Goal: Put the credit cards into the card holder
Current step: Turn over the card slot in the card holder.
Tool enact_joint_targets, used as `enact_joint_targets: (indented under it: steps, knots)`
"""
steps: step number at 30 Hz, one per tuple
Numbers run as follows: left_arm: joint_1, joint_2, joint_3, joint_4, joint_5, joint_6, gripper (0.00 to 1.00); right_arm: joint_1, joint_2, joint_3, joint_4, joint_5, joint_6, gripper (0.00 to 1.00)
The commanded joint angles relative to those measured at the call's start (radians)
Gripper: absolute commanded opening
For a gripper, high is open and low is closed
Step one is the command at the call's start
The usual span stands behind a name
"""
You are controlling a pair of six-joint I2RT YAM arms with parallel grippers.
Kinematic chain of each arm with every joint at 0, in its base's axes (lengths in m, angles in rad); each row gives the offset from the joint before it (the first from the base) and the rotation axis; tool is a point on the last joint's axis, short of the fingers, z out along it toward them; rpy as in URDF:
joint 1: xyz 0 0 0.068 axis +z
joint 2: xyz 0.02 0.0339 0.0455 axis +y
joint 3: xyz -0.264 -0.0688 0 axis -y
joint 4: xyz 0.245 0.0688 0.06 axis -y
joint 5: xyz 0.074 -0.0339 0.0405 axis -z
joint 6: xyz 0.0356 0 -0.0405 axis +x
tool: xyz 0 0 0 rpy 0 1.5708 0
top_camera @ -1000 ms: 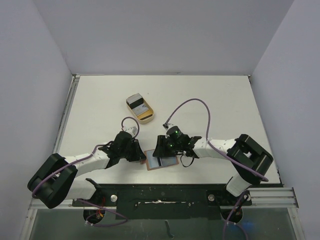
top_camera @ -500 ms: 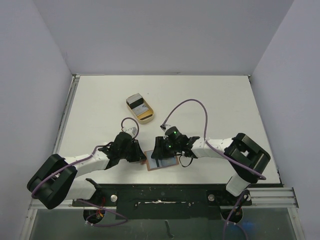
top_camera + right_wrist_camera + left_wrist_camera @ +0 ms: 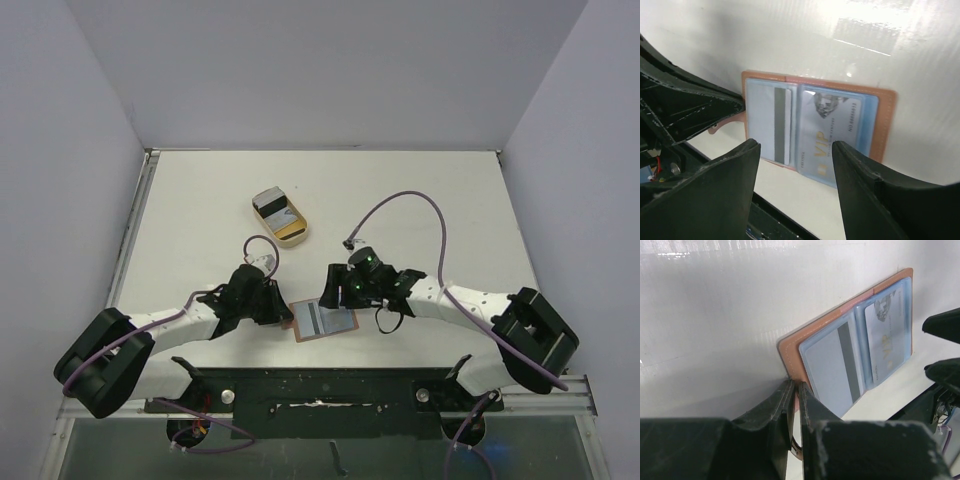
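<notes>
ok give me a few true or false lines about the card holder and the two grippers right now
1. The card holder lies open on the table. True.
2. Both its pockets are empty. False: one holds a striped card, the other a silver VIP card.
3. The left gripper is shut on the holder's edge. True.
4. The right gripper is clamped on the VIP card. False: its jaws stand open above the holder, gripping nothing.
5. The tan tray sits between the two grippers. False: it lies farther out on the table, beyond both.
</notes>
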Motion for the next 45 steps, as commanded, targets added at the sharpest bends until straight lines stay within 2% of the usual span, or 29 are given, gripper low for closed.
enact_joint_targets:
  steps: [1, 23, 45]
  knots:
    - [-0.007, -0.011, 0.035, 0.042, 0.008, 0.020, 0.09, -0.023, -0.044, -0.016, -0.043, 0.049, 0.001, 0.61]
    - [-0.013, 0.023, 0.021, 0.090, 0.020, 0.006, 0.09, -0.029, 0.063, -0.073, 0.079, -0.019, 0.024, 0.61]
    - [-0.030, 0.012, 0.032, 0.078, 0.001, -0.015, 0.09, -0.039, -0.091, -0.113, 0.213, -0.162, 0.040, 0.58]
